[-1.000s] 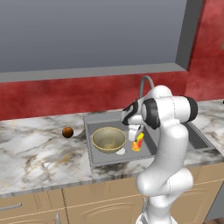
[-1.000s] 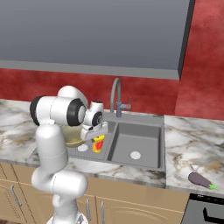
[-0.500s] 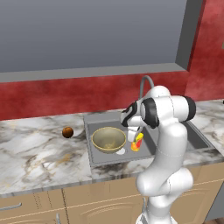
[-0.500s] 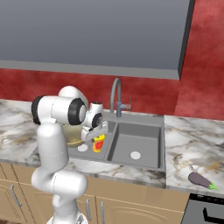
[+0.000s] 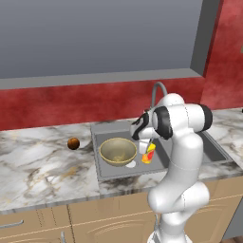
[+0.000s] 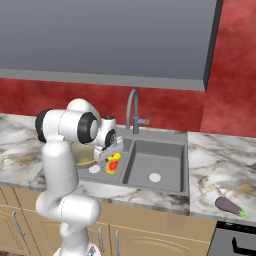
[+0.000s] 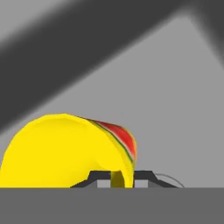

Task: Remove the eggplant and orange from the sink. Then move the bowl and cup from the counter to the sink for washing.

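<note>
The bright yellow cup [image 5: 149, 154] with its red-orange mark stands tilted in the left basin of the grey sink [image 5: 105, 173], next to the tan bowl [image 5: 117, 151], which lies in the same basin. My gripper [image 5: 148, 142] hangs just over the cup's rim. In the hand view the cup [image 7: 65, 148] looms close, and its thin wall rises between the two fingertips of the gripper [image 7: 117, 177] with a slim gap on each side, so the jaws stand slightly open. The dull orange [image 5: 73, 143] rests on the counter left of the sink. The eggplant [image 6: 230, 205] lies on the counter at the far right.
The curved grey tap [image 6: 132, 107] rises behind the sink, close to my arm. The right basin [image 6: 160, 160] holds a white drain [image 6: 155, 177]. Marble counter runs on both sides, with a red wall behind and a grey cabinet overhead.
The bowl stays where it was, but the hand has shifted a little and the cup has tipped further. A small shift shows in the base views.
</note>
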Robot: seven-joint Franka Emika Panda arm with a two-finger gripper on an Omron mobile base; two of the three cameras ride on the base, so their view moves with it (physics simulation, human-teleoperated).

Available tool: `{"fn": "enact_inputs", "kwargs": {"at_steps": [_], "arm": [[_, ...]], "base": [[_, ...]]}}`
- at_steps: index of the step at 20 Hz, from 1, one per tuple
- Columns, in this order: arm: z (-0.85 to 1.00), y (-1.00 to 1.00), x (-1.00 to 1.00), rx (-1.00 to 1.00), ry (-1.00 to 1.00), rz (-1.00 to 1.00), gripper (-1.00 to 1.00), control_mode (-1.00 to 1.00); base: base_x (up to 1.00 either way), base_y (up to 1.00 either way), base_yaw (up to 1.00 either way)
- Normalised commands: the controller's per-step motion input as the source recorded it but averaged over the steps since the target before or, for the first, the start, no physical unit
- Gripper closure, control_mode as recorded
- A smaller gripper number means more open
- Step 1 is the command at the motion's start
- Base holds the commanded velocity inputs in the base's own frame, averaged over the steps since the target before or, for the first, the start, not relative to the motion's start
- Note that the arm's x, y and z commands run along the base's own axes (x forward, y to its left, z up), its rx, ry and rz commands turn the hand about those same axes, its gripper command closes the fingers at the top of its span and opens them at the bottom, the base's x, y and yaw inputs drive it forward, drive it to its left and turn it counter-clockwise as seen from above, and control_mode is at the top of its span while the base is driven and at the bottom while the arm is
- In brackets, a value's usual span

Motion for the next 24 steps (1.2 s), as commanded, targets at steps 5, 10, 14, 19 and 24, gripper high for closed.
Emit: {"fn": "enact_inputs", "kwargs": {"at_steps": [5, 10, 14, 19, 24], "arm": [[-0.14, 0.06, 0.0, -0.07, -0.05, -0.07, 1.0, -1.0], [-0.11, 0.08, -0.01, -0.04, -0.01, -0.09, 1.0, -1.0], [-0.09, 0.12, -0.05, -0.01, 0.0, -0.13, 1.0, -1.0], [-0.12, 0.16, -0.11, 0.0, 0.0, -0.15, 1.0, -1.0], [-0.17, 0.22, -0.13, 0.0, 0.0, -0.16, 1.0, -1.0]], "base": [[0.0, 0.0, 0.0], [0.0, 0.0, 0.0], [0.0, 0.0, 0.0], [0.0, 0.0, 0.0], [0.0, 0.0, 0.0]]}}
